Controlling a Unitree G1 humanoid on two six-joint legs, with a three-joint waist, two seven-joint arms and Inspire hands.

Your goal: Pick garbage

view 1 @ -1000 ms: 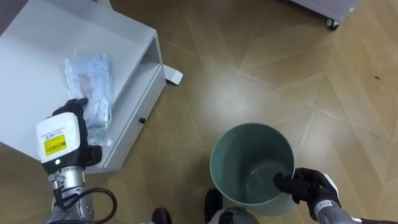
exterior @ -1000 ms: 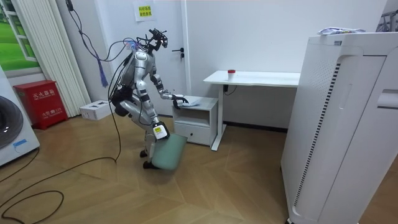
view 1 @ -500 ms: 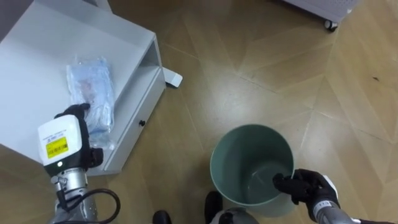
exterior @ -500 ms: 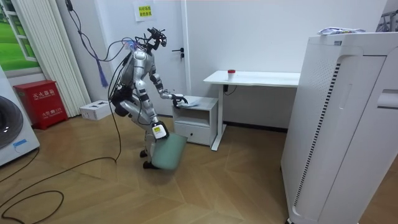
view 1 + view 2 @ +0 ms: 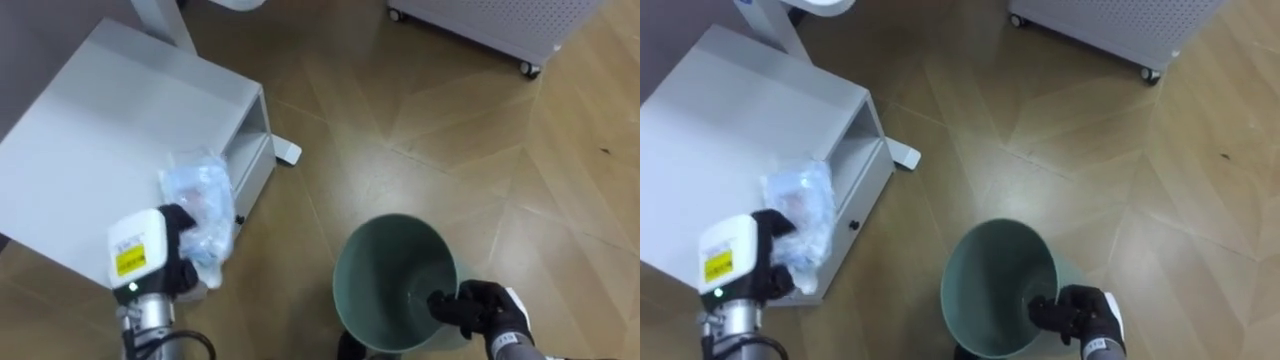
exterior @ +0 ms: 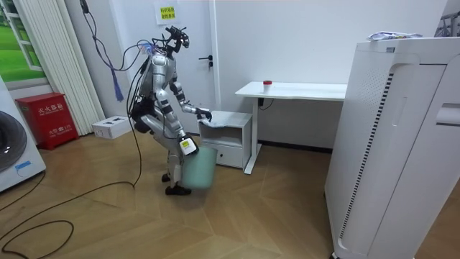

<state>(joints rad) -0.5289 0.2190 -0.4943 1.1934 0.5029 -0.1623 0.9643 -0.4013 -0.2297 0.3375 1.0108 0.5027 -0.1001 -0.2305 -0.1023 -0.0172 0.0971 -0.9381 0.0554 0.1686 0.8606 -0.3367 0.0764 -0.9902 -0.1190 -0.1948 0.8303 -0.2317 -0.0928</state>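
A crumpled clear plastic bag (image 5: 203,205) with something pink inside hangs at the front edge of the low white cabinet (image 5: 90,130). My left hand (image 5: 170,245) is curled into the bag from below. A green waste bin (image 5: 392,282) is held above the wooden floor, its mouth facing me and nothing visible inside it. My right hand (image 5: 480,308) is shut on the bin's rim at the lower right. In the room view I stand upright beside the cabinet (image 6: 228,129) with the bin (image 6: 200,167) at knee height.
A white desk (image 6: 291,90) stands behind the cabinet, its leg (image 5: 160,15) and foot (image 5: 285,152) close to it. A white unit on casters (image 5: 490,25) sits at the far right. Open wooden floor lies between them.
The bag has been drawn from near the front edge of the cabinet top out over that edge, with my left hand. I have straightened up, and the bin has risen slightly.
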